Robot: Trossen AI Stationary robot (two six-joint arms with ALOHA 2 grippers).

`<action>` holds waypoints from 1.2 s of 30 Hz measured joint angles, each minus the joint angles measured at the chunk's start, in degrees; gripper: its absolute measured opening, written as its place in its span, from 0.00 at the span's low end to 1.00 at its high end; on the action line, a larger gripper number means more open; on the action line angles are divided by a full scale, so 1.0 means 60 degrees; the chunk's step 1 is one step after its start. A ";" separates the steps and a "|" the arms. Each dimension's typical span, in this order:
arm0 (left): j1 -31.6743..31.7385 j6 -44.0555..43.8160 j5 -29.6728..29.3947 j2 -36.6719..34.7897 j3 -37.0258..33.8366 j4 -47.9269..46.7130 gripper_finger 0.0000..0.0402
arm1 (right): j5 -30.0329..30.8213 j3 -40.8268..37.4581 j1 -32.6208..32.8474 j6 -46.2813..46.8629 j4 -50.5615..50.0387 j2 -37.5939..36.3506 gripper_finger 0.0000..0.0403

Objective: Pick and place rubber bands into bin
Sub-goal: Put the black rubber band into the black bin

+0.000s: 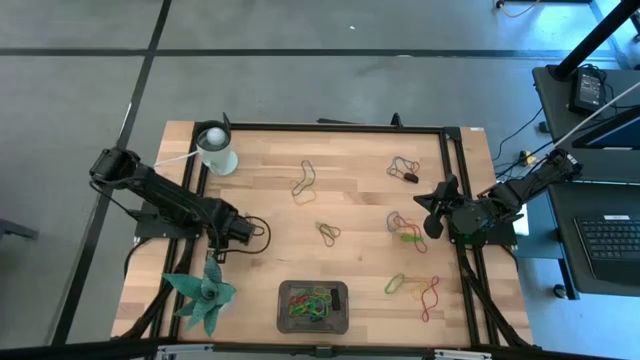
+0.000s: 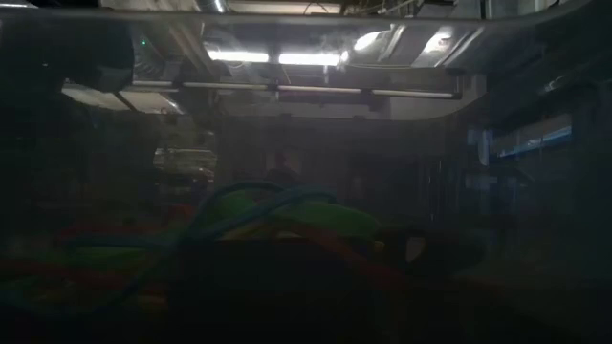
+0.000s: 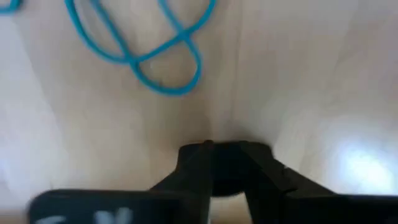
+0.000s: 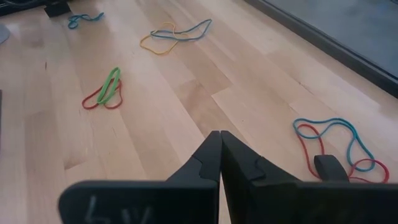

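Rubber bands lie scattered on the wooden table: an orange-and-green one (image 1: 304, 180), a green one (image 1: 327, 233), and more at the right (image 1: 405, 230) (image 1: 400, 283). The dark grey bin (image 1: 340, 322) near the front edge holds several bands (image 1: 308, 303). My left gripper (image 1: 245, 235) points down at the table's left, closing, with a black object between its fingers. Just beyond it a blue band (image 3: 163, 59) rests flat on the wood. My right gripper (image 1: 432, 215) (image 4: 221, 140) hangs shut over the right side, near a blue-and-red band (image 4: 336, 146).
A white cup (image 1: 216, 152) stands at the far left corner. A green spiky plant shape (image 1: 205, 293) sits at the near left, beside the bin. A black frame (image 1: 330, 127) borders the table. The low view shows dim coloured bands (image 2: 277, 205) close up.
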 joint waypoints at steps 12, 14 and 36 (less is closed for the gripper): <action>0.0004 -0.0481 0.0473 0.0000 0.0880 -0.0134 0.00 | 0.0001 0.0000 0.0000 0.0021 -0.0069 0.0000 0.02; 0.0004 -0.0478 0.0224 0.0000 0.1278 -0.0142 0.00 | -0.0001 0.0000 0.0000 0.0017 -0.0072 0.0000 0.02; 0.0004 -0.0409 -0.1290 -0.0004 0.2805 -0.3200 0.14 | -0.0090 0.0000 0.0000 -0.0034 -0.0129 -0.0002 0.02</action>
